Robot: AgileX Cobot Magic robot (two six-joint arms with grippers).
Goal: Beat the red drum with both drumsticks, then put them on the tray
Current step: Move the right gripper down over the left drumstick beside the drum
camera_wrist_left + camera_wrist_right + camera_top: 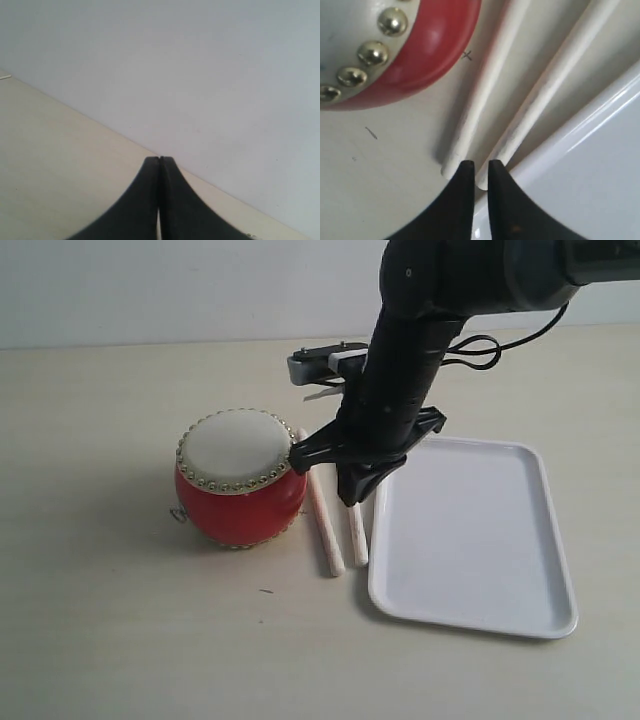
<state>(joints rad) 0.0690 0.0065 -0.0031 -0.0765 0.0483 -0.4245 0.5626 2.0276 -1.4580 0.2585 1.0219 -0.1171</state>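
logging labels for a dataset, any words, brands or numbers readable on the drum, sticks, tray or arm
None: no text shows on the red drum, the drumsticks, the tray or the arm.
A small cross-shaped mark on the table by the drum looks like a scratch, not a letter.

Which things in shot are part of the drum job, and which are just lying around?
Job: red drum, two drumsticks, white tray.
Lying about: nothing loose visible; only the table and a small dark mark on it.
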